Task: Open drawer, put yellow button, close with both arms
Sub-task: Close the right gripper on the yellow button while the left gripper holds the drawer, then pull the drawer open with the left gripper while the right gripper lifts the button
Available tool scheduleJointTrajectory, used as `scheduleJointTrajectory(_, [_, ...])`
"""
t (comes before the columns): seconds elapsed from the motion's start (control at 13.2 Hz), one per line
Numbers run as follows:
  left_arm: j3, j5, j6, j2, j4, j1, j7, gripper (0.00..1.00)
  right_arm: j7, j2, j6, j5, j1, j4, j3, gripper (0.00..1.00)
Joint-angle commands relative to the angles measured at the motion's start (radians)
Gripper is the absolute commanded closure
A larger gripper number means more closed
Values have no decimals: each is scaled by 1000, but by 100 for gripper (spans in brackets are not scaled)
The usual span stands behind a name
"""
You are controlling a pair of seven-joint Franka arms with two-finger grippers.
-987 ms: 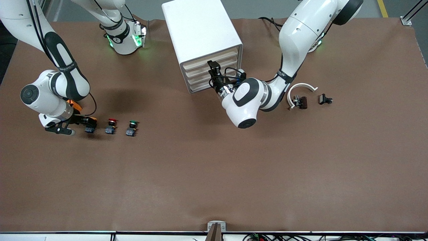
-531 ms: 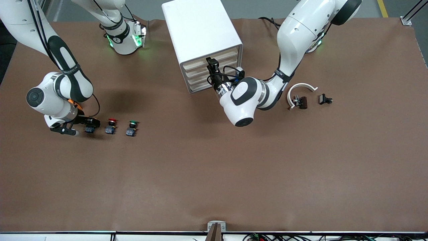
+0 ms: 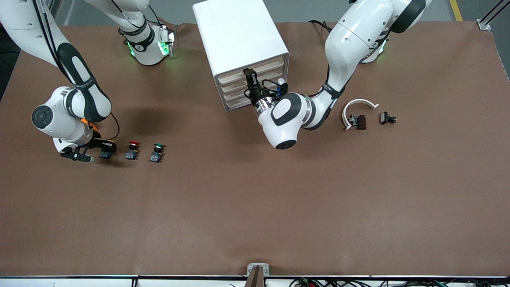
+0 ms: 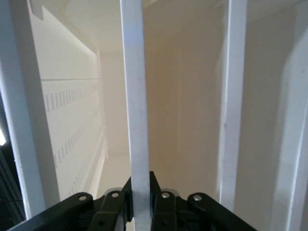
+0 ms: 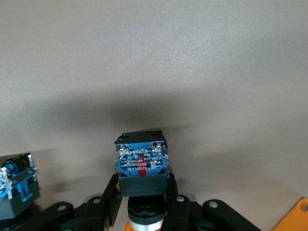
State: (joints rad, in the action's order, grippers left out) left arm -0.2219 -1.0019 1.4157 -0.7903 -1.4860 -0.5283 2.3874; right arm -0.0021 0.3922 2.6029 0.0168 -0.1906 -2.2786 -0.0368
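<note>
The white cabinet (image 3: 235, 28) stands at the robots' edge of the table, and its top drawer (image 3: 267, 63) looks pushed in. My left gripper (image 3: 250, 75) is at that drawer's front. In the left wrist view it (image 4: 139, 186) is shut on a thin white front lip (image 4: 136, 96). My right gripper (image 3: 102, 152) is low at the table toward the right arm's end, shut on the yellow button (image 3: 106, 153). In the right wrist view the fingers (image 5: 174, 190) clamp its bluish-grey base (image 5: 142, 166), and the yellow cap (image 5: 140, 225) points toward the wrist.
A red-capped button (image 3: 132, 149) and a green-capped button (image 3: 157, 152) stand in a row beside the yellow one. The red one's base shows in the right wrist view (image 5: 17, 185). A white curved piece (image 3: 358, 104) and two small dark parts (image 3: 357, 120) (image 3: 387, 118) lie toward the left arm's end.
My left gripper has shifted a little at the front of the top drawer. My right arm's elbow has shifted a little, while its gripper stays at the yellow button.
</note>
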Motion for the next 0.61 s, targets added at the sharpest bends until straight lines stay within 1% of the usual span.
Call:
scheduleJointTrajectory(0.0, [10,-9,5,-15,24,39,7,100,53,-70,-210,2,0,83,3,100])
scheduleJointTrajectory(0.23, [12,-11,8,-17,24,92,6,100,74,-159,-438,2,20,183,3,100])
scheduleJointTrajectory(0.3, [12,-11,14,-18,26,106,1,100,138,-194,-542,0,39,229,6,100])
scheduleJointTrajectory(0.46, [15,-8,35,-18,29,117,-5,100,296,-240,-758,2,109,336,6,100])
scheduleJointTrajectory(0.53, [18,-4,39,-18,41,119,-5,100,368,-265,-832,12,135,362,9,100])
